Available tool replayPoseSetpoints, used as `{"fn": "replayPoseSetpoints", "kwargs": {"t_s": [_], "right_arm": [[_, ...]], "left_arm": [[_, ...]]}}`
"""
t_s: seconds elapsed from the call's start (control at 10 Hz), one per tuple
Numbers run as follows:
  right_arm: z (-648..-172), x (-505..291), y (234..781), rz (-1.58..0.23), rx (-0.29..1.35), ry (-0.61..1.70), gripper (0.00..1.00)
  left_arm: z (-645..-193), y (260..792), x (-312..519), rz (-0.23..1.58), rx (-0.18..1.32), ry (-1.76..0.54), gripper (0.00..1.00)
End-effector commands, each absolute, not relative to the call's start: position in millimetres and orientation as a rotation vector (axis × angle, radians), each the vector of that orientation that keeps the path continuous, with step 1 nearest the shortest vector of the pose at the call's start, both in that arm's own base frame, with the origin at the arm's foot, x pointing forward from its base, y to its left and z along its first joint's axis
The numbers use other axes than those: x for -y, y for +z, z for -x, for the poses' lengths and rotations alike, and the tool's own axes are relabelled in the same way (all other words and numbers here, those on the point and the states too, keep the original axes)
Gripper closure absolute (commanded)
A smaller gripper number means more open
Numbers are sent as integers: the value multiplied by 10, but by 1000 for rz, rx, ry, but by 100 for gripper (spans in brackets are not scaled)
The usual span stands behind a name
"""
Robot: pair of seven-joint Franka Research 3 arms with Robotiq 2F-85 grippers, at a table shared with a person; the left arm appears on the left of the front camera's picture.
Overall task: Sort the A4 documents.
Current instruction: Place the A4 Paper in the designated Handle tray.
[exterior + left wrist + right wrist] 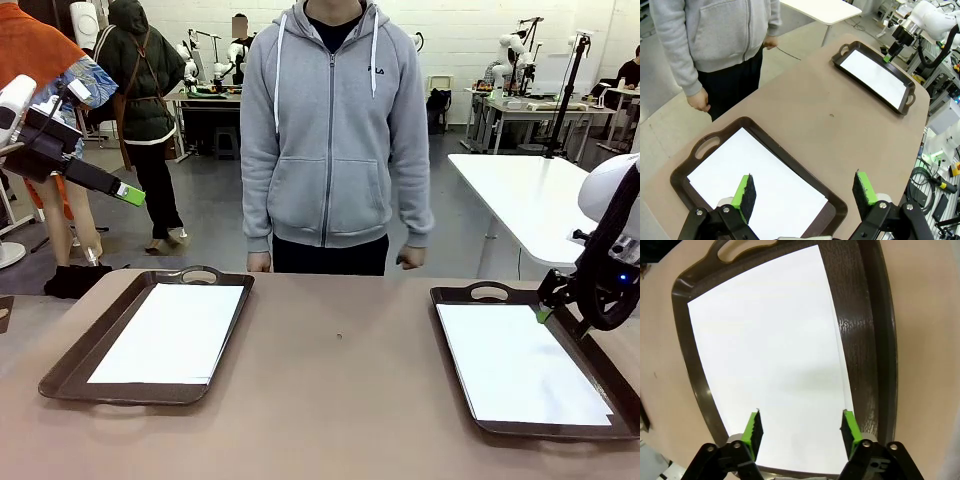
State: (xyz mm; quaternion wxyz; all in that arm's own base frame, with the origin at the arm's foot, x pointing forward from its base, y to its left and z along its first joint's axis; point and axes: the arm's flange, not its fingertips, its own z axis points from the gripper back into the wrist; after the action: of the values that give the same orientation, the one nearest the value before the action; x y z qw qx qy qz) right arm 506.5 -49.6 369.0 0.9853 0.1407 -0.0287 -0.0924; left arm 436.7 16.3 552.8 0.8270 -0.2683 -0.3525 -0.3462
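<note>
a4 documents [770, 355] in tray [875, 340], under spread right gripper [801, 432].

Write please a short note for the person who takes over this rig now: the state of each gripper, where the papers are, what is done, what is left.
Left gripper: jaws open, empty, raised above the left tray.
Right gripper: jaws open, empty, low over the right tray.
Papers: white A4 sheets lie flat in the left tray; more sheets lie flat in the right tray. How many in each pile cannot be told.
Done: all paper in view sits in a tray; none lies on the bare table.
Left: nothing visible to sort. The person's hands hold no paper.
</note>
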Motion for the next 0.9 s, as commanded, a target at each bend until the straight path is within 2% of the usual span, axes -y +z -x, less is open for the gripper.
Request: {"fn": "replayPoseSetpoints", "kwargs": {"t_s": [0.0, 0.1, 0.8], "right_arm": [[-5029, 457, 3726, -246, 57, -214, 4], [-5023, 441, 3715, -239, 53, -222, 0], [-5064, 496, 3698, -281, 58, -190, 0]], "left_arm": [[-4361, 5527, -169, 569, 755, -744, 0], [-4361, 5527, -169, 569, 755, -744, 0], [-4361, 5527, -169, 569, 755, -744, 0]]}}
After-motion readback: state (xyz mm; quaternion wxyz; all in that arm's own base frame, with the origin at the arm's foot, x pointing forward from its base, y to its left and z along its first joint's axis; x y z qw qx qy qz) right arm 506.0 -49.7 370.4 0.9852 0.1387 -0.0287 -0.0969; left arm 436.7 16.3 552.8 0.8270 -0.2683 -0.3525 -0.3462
